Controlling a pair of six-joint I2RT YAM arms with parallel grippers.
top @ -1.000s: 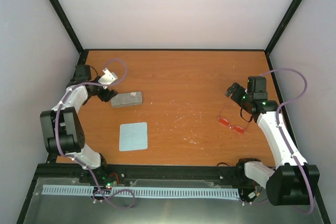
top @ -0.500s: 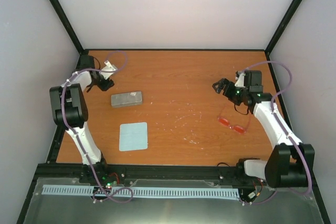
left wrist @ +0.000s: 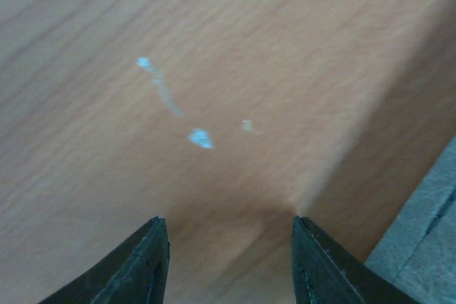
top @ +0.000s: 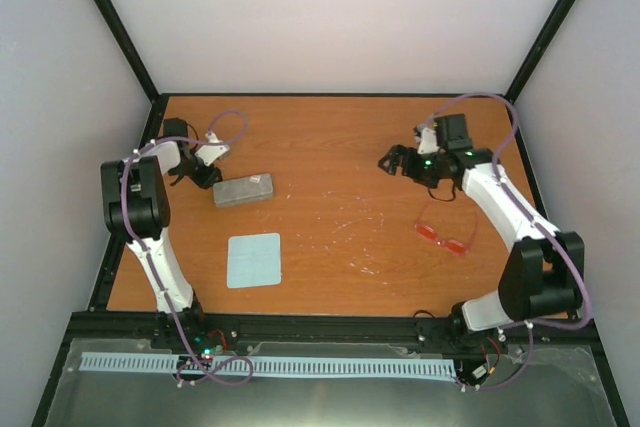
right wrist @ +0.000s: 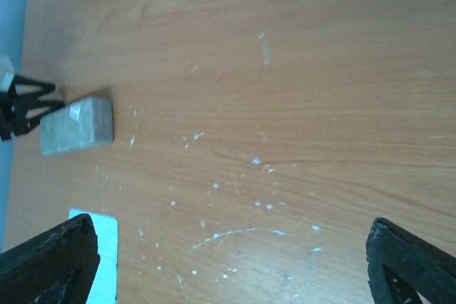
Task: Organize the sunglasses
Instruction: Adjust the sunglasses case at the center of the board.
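The sunglasses (top: 446,237) lie flat on the orange table (top: 340,137). They have red-orange lenses and a thin frame. They sit nearer the arm bases than the right tool (top: 390,160) and to its right, well apart from it and just beside the right forearm. Nothing touches them, and neither wrist view shows them.

The right tool hangs over the middle of the table with its fingers (right wrist: 50,261) spread wide and nothing between them. Bare wood flecked with white scuffs fills the gap.

Far out in front of this tool, toward the left side of the table, lies a closed grey case (right wrist: 77,126). On the case's top edge is a small white sticker (right wrist: 73,109); any print on it is too small to read.

A pale blue cloth (top: 254,260) lies flat on the table nearer the arm bases than the case and apart from it. The right wrist view shows only a corner of the cloth, beside the tool's left finger.

The left tool (top: 208,177) is low over the table, just beside the case's left end. Its fingers (left wrist: 142,268) stand moderately apart and hold nothing. In the left wrist view a grey corner of the case shows just past the right finger, and I cannot tell whether they touch. The wood between the fingers carries a few pale bluish scratches.
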